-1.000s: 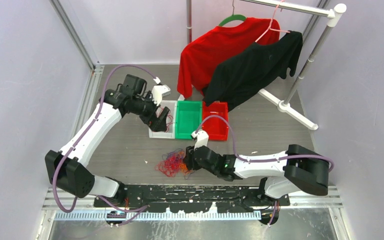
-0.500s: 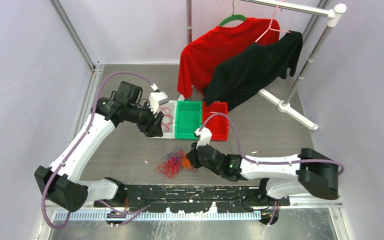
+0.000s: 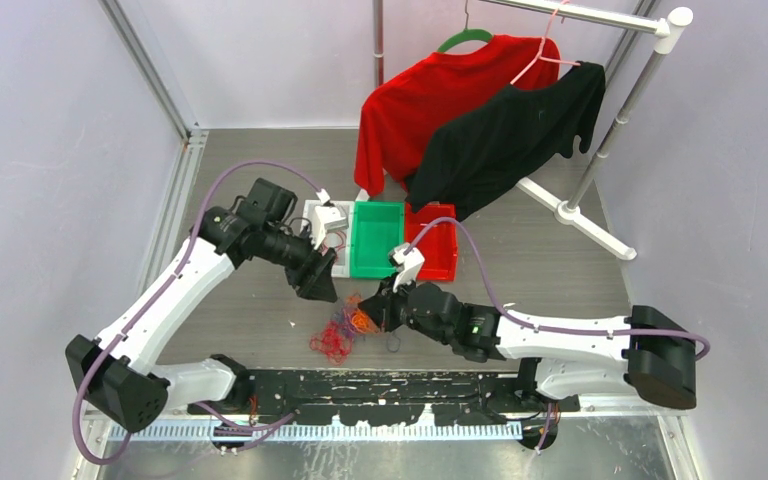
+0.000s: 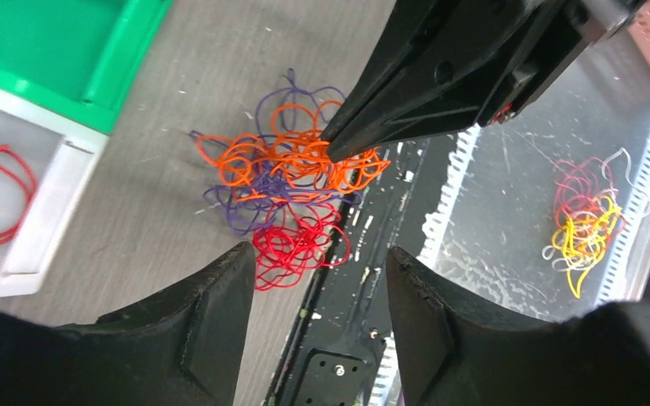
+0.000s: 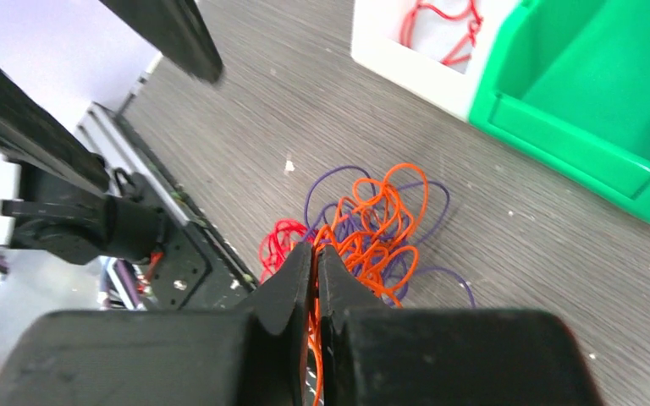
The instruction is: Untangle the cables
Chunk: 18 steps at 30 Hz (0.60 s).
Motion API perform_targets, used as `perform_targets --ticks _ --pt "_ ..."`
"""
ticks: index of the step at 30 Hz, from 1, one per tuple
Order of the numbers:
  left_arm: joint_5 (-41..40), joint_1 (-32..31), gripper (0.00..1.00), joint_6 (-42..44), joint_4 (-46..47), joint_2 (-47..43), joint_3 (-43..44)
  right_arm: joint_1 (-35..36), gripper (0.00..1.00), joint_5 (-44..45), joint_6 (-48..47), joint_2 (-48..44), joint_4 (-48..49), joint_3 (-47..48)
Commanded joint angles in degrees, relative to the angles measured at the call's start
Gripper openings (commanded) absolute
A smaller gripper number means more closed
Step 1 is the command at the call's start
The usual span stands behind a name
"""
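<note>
Separation underway: our right gripper [image 5: 315, 254] pinches orange cables [image 5: 378, 222]; our left gripper [image 4: 317, 258], spread, should pin the rest.

Right fingers [image 5: 292, 288] pinched together; left fingers [image 4: 212, 313] spread apart.

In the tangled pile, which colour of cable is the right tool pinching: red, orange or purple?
The orange cables: the right tool is shut on their loops, while the purple cables and the red cables lie loose beside it.
</note>
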Motion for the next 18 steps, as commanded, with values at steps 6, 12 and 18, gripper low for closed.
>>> perform_targets --ticks 6,12,18 --pt "5.17 -2.53 0.77 1.1 2.19 -4.31 -6.25 -0.19 0.06 -5.61 0.22 -6.63 11.32 2.7" --pt "6.46 -2.58 0.87 -0.74 6.59 -5.53 -6.82 -0.47 0.06 -8.55 2.39 -6.98 14.1 3.55" --pt "5.46 -4.7 0.56 -0.51 6.25 -5.29 -8.08 -0.94 0.06 -8.57 3.99 -6.82 15.62 3.02"
